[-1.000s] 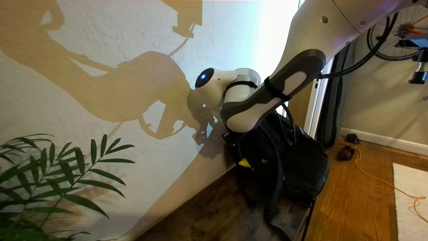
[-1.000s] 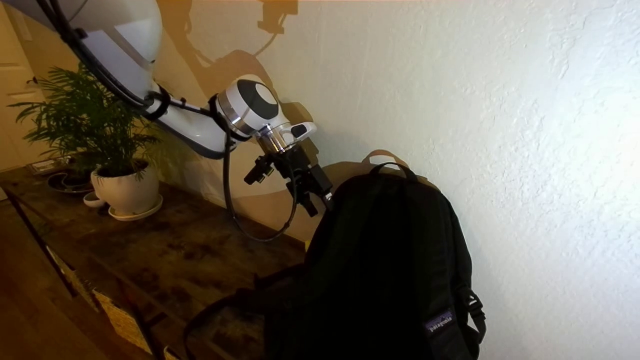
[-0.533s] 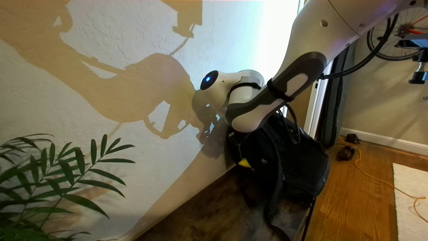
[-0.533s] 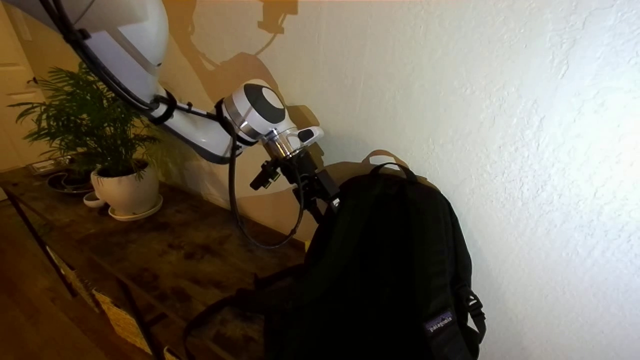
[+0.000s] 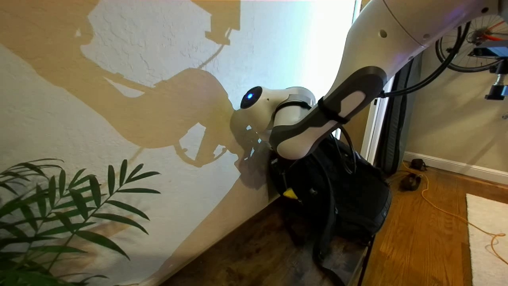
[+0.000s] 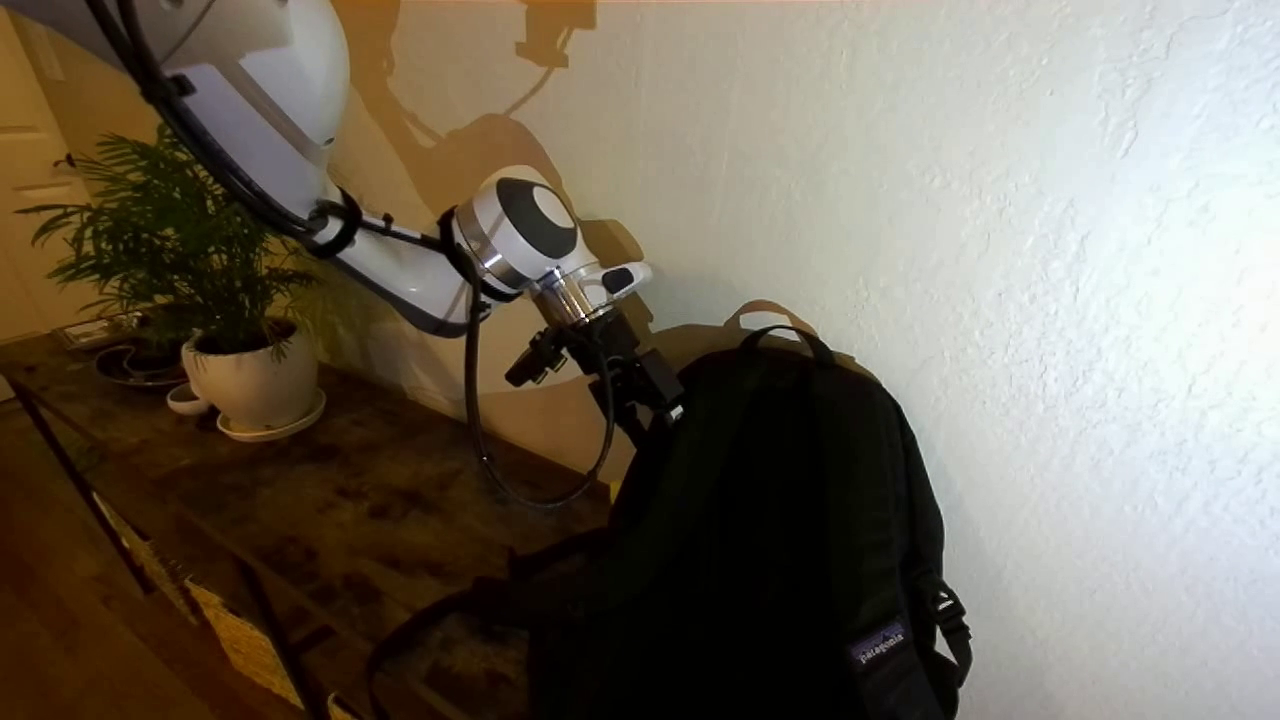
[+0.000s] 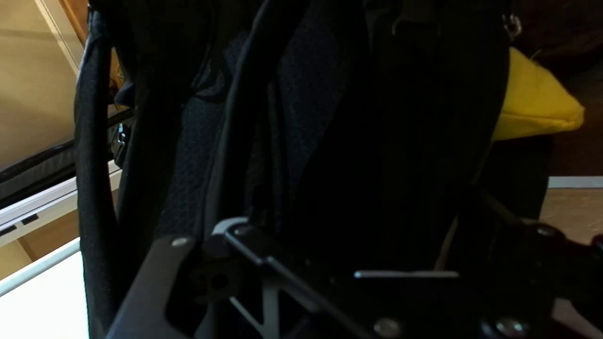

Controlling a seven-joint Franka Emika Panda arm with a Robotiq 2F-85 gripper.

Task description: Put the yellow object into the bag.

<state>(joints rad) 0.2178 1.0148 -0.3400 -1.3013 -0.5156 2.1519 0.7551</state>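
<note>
1. Far left, in an exterior view: potted palm (image 6: 180, 225) in a white planter (image 6: 250, 390), on a dark wooden tabletop (image 6: 390, 500). Not addressed by the task.

2. Next: Panda arm (image 6: 395, 275), sloping down toward the black Patagonia backpack (image 6: 780, 520).

3. Yellow fabric object (image 7: 532, 99): located at the backpack's edge, on the side facing the palm. The wrist view shows a wedge-shaped end with a stitched seam (image 7: 541, 119), projecting past the black cloth; the remainder is hidden. Whether it sits in a pocket, in an opening or merely behind the backpack cannot be determined.
   - Expected handling: light, soft, compressible; unlikely to slip or break.
   - Recommended grip point: the exposed end, across the seam, just behind the tip. A hold on the tip alone may fold and pull free.

4. Robotiq gripper (image 6: 657, 427): fingers (image 7: 155, 285) spread and angled downward, nothing yellow between them. They overlap the backpack's outline; contact cannot be determined.

5. Rightmost: the backpack itself, upright, loop handle (image 6: 783, 330) at top. Its walls appear soft and will probably yield under contact. Caution: loose cloth or the shoulder strap (image 7: 240, 108) could be pinched together with the object; verify that both are clear before gripping.
</note>
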